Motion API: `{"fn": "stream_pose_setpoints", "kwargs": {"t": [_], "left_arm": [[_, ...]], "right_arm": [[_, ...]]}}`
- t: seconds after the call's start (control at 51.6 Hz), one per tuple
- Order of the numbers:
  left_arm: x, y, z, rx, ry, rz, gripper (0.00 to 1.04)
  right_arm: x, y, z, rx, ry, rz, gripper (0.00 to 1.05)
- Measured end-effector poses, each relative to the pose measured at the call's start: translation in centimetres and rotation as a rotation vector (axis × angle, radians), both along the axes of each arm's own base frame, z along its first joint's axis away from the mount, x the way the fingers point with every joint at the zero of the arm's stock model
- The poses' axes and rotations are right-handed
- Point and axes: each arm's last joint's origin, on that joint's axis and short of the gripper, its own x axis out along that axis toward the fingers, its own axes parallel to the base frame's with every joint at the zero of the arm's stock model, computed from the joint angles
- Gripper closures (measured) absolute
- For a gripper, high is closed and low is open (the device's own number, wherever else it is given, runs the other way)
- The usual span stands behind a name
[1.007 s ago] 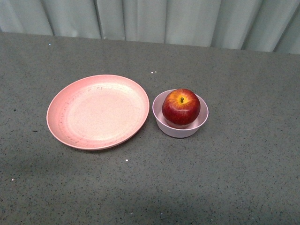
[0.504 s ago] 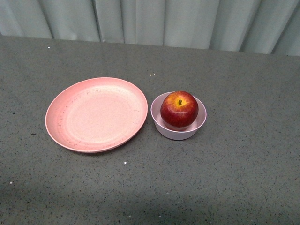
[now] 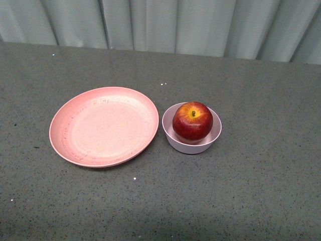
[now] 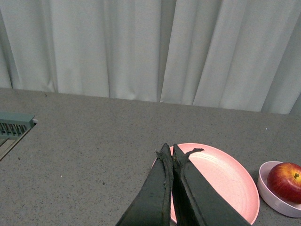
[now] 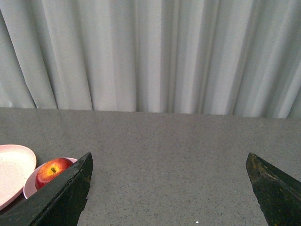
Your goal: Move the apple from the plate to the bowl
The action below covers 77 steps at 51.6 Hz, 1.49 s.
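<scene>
The dark-red apple (image 3: 193,120) with a yellow patch round its stem sits inside the small pale pink bowl (image 3: 192,144). The wide salmon-pink plate (image 3: 104,125) lies empty just left of the bowl, almost touching it. Neither gripper shows in the front view. In the left wrist view my left gripper (image 4: 169,149) is shut and empty, held above the table with the plate (image 4: 221,174) behind its tips and the apple (image 4: 285,181) in the bowl (image 4: 277,205) further off. In the right wrist view my right gripper (image 5: 169,160) is open wide and empty, with the apple (image 5: 52,171), the bowl (image 5: 30,188) and the plate (image 5: 11,169) beside one finger.
The grey speckled table (image 3: 261,191) runs back to a pale curtain (image 3: 160,25). A greenish grille-like object (image 4: 14,125) lies at the table's edge in the left wrist view.
The front view has shifted slightly, so plate and bowl sit a little lower in the frame. The apple stays in the bowl. Nothing else has moved.
</scene>
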Motion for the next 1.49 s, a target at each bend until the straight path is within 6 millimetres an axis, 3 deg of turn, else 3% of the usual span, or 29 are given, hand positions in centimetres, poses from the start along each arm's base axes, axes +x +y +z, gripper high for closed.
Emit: {"fn": "stream_pose_setpoints", "kwargs": {"t": [1.007,1.24,1.259,1.337,1.492], "left_arm": [[-2.7,0.0,-0.3,0.002,0.005,-0.001,1.01],[-2.7,0.0,-0.3,0.002,0.004,-0.001,0.66],[-2.7,0.0,-0.3,0.002,0.004,0.0,0.59],[-2.7,0.0,-0.3,0.002,0.004,-0.001,0.48],[-2.7,0.0,-0.3,0.002,0.004,0.0,0.16]], "right_arm": [[0.0,0.0,0.0,0.0,0.0,0.0,0.09],[0.0,0.0,0.0,0.0,0.0,0.0,0.09],[0.0,0.0,0.0,0.0,0.0,0.0,0.09],[0.0,0.0,0.0,0.0,0.0,0.0,0.09],[0.0,0.0,0.0,0.0,0.0,0.0,0.09]]}}
